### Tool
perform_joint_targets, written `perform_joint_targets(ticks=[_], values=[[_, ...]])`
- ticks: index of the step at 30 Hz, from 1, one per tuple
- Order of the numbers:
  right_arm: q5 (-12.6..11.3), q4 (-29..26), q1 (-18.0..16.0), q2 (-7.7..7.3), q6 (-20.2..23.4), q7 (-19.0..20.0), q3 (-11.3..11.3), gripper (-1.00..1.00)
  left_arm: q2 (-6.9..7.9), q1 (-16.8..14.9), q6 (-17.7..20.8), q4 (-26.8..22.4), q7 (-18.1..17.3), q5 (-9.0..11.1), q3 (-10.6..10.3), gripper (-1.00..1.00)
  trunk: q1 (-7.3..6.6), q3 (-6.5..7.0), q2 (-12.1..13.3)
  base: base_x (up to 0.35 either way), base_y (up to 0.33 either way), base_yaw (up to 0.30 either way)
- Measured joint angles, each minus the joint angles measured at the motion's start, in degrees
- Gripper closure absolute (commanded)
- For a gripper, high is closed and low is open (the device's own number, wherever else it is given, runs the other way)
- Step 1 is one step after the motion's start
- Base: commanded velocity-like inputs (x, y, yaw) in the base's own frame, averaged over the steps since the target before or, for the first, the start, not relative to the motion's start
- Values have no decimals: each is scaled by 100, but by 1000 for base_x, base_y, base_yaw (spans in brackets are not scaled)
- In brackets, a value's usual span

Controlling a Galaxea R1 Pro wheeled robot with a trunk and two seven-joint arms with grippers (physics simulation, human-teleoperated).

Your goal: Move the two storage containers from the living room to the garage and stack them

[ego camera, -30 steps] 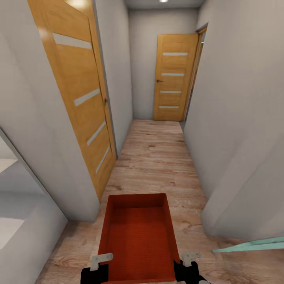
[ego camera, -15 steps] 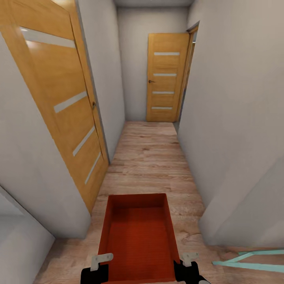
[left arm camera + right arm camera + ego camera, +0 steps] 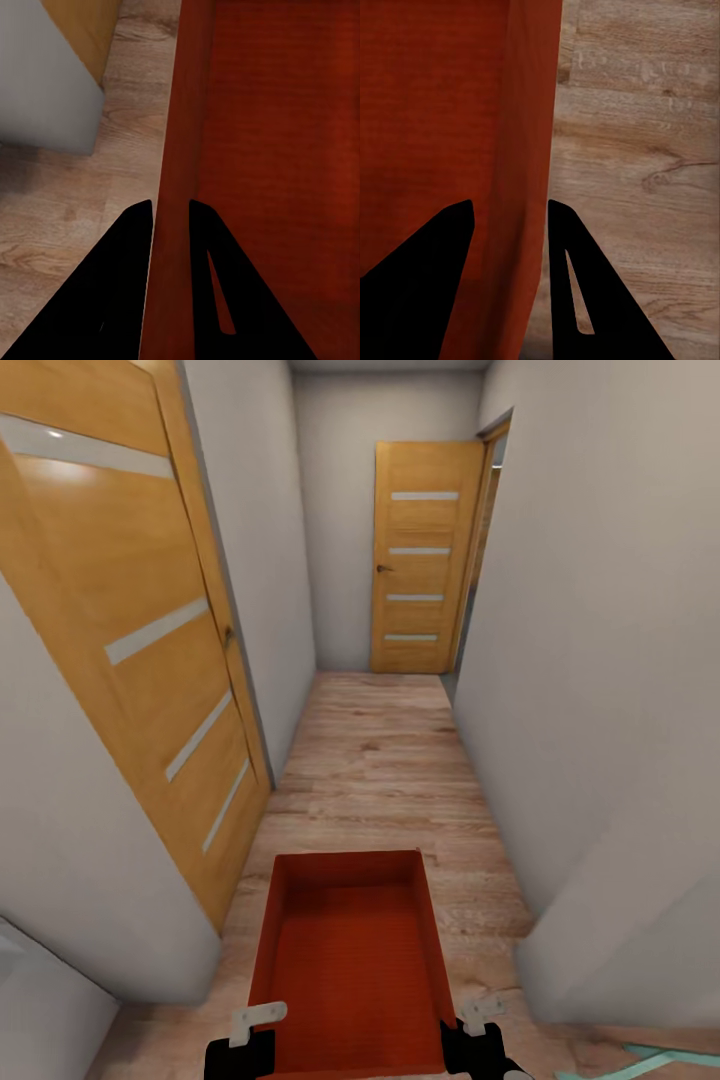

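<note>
Carrying container (image 3: 350, 960), left claw (image 3: 171, 214) and right claw (image 3: 510, 214) each pinching a wall; I judged the narrow hallway risked bumping it loose.

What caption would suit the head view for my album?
Both hands, left and right, carry an orange-red bin along a wood-floored hallway toward an open door.

Orange-red storage container (image 3: 348, 950), open-topped and empty, flat base, thin flared walls, held level above the wood-plank hallway floor (image 3: 385, 760), long side pointing ahead
</note>
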Motion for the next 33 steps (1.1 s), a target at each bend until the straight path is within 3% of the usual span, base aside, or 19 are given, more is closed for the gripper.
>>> perform_joint_targets(ticks=[33], values=[[-34,1,3,-3,-16,-3,7,100,0,0,1,-17,1,-6,-7,100,0,0,0,326,0,0]])
